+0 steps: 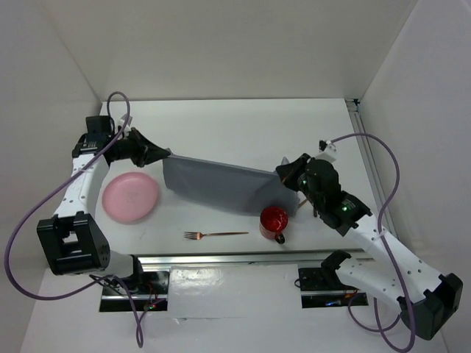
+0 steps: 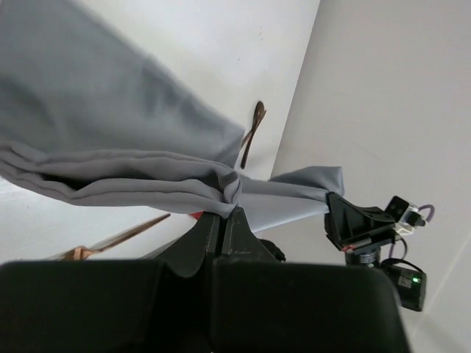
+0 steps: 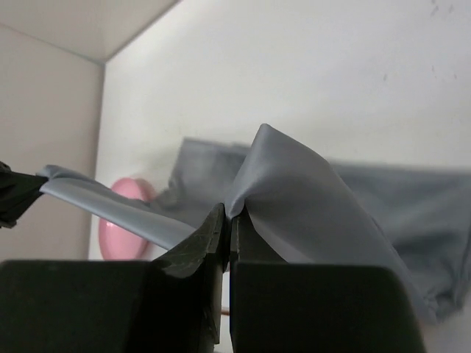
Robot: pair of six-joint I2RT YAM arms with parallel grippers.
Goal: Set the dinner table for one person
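Note:
A grey cloth mat [image 1: 221,184] hangs stretched between both grippers above the white dinner table [image 1: 243,125]. My left gripper [image 1: 168,154] is shut on the mat's left corner [image 2: 229,187]. My right gripper [image 1: 280,170] is shut on the right corner [image 3: 254,158]. A pink plate [image 1: 130,196] lies at the left, also visible in the right wrist view [image 3: 121,228]. A red mug [image 1: 274,220] stands near the front, right of a copper fork [image 1: 215,234]. The fork also shows in the left wrist view [image 2: 110,241].
A second dark utensil [image 2: 251,132] lies on the table in the left wrist view. Metal rails run along the front edge [image 1: 243,257] and the right edge [image 1: 360,140]. White walls enclose the back and sides.

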